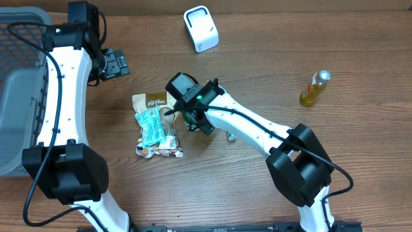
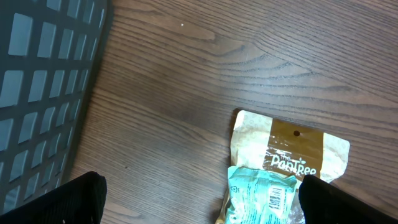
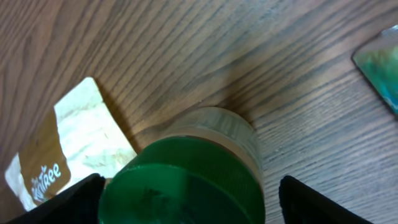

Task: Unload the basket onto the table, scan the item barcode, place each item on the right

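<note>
Green lid over a pale, translucent body: the small jar (image 3: 186,180) sits on the wooden worktop (image 1: 257,71) near its middle, just right of a cluster of snack packets. The right hand (image 1: 192,116) is down over it, one black finger (image 3: 59,202) on each side of the lid. Its jaws stand wide; a strip of wood shows between the lid and the right-side finger, so it has no firm hold on the jar. Whether the other finger touches the lid I cannot tell.

Beside the jar lies a tan "Pantree" pouch (image 1: 153,101) flat on the wood. A teal packet (image 1: 151,125) lies across the pouch's lower end, with a barcode label visible in the left wrist view. Below the teal packet shows the pouch's printed bottom edge.

The left hand (image 1: 118,63) hovers up and to the left of the pouch, fully spread and holding nothing. A grey mesh basket (image 1: 19,96) fills the left edge. The white scanner (image 1: 201,28) stands at the far side, well apart from the jar. A yellow bottle with a silver cap (image 1: 314,88) lies off to the right.
</note>
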